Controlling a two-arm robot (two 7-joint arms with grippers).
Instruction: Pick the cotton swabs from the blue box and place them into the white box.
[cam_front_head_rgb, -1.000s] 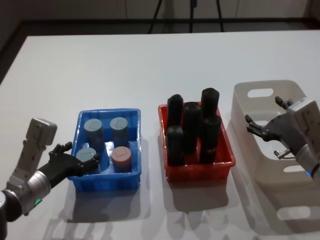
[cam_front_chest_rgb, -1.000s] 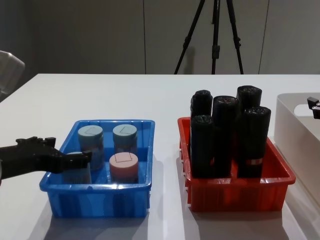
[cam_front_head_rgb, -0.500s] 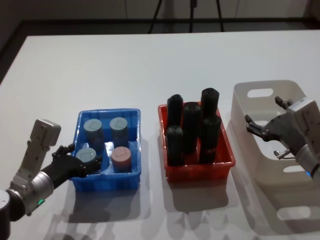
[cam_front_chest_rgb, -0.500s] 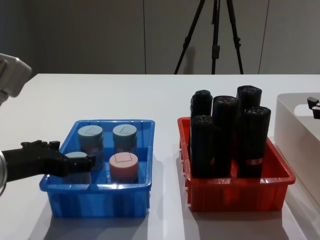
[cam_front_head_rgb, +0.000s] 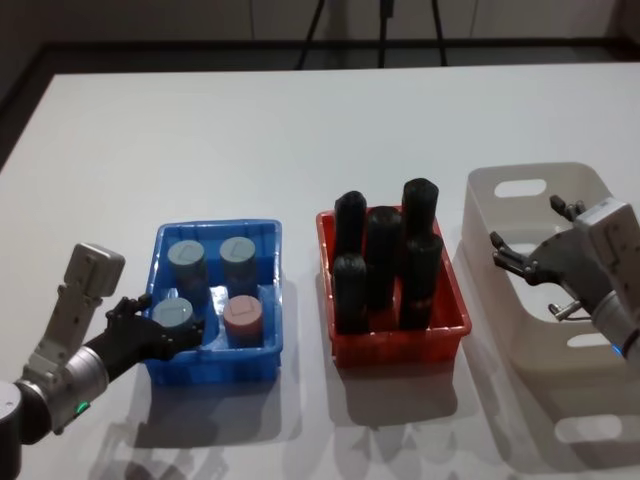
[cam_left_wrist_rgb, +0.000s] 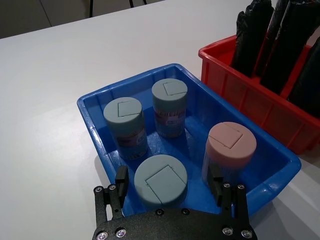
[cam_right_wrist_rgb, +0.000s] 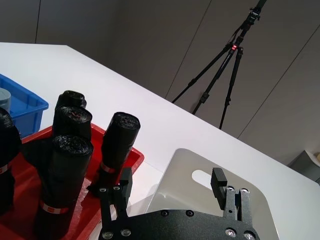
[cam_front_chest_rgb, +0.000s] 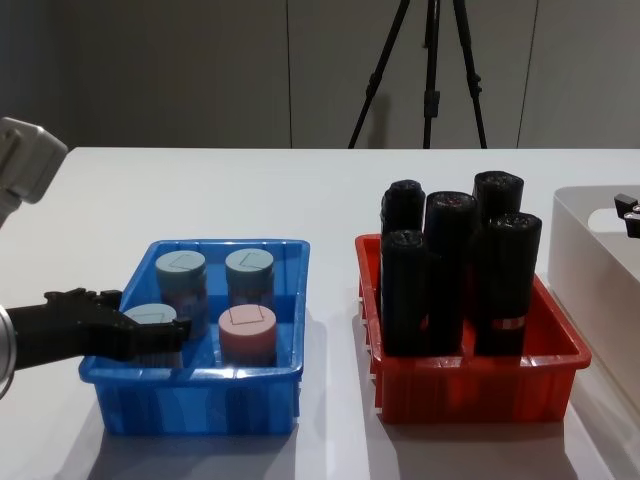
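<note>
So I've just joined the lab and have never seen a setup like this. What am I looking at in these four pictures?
It is a two-armed robot working at a white table. One picture looks down from its head, one looks across from its chest, and the other two come from cameras on its wrists. On the table stand a blue box holding four tubs of cotton swabs, a red bin full of tall black cylinders, and a white box. The left gripper is open, with a finger on either side of the front-left grey-blue tub, not clamped on it. The right gripper hangs open above the white box. Nothing is held.
</note>
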